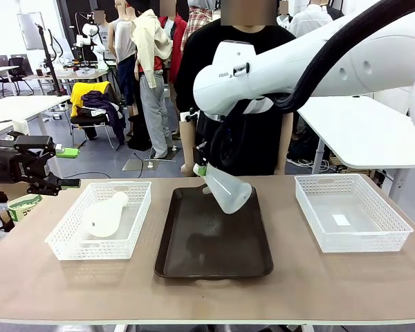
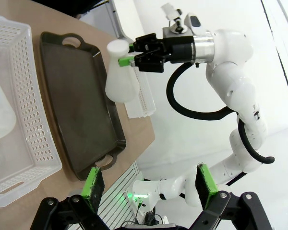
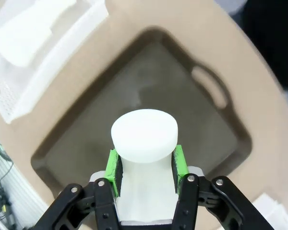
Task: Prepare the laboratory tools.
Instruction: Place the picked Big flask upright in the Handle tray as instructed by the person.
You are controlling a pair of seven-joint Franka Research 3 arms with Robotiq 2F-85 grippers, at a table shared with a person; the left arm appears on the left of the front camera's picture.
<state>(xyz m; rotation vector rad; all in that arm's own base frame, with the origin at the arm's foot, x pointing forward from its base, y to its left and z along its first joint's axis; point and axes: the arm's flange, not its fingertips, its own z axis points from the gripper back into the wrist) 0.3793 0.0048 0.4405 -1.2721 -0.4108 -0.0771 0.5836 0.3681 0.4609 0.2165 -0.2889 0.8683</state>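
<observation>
1. Front view
   1. The right gripper (image 1: 202, 169) is clamped on the neck of a flask (image 1: 228, 192).
   2. This flask hangs tilted, base down and toward picture right, above the far part of the dark tray (image 1: 194, 256). Contact between base and tray cannot be determined.
   3. The second flask (image 1: 105, 214) lies on its side in the left basket (image 1: 69, 245), well apart from both grippers.
   4. The left gripper (image 1: 63, 167) stands at the table's left edge, just beyond the left basket, jaws apart and holding nothing.
   5. The right basket (image 1: 394, 235) stands to the right of the tray.
2. Left wrist view
   1. The left gripper (image 2: 149, 186) shows its green pads (image 2: 92, 184) spread wide with no object between them.
   2. Farther off, the right gripper (image 2: 130, 53) grips the flask (image 2: 121, 81) just below its mouth; the wide base hangs over the tray (image 2: 81, 120) edge.
   3. The second flask (image 2: 0, 115) rests inside the left basket (image 2: 31, 110).
3. Right wrist view
   1. The right gripper (image 3: 146, 164) presses both pads (image 3: 114, 166) against the flask (image 3: 144, 134); a round white end projects beyond the fingertips.
   2. The tray (image 3: 192, 115) lies directly beneath.
   3. The second flask (image 3: 33, 28) lies in the left basket (image 3: 93, 17), top left.
</observation>
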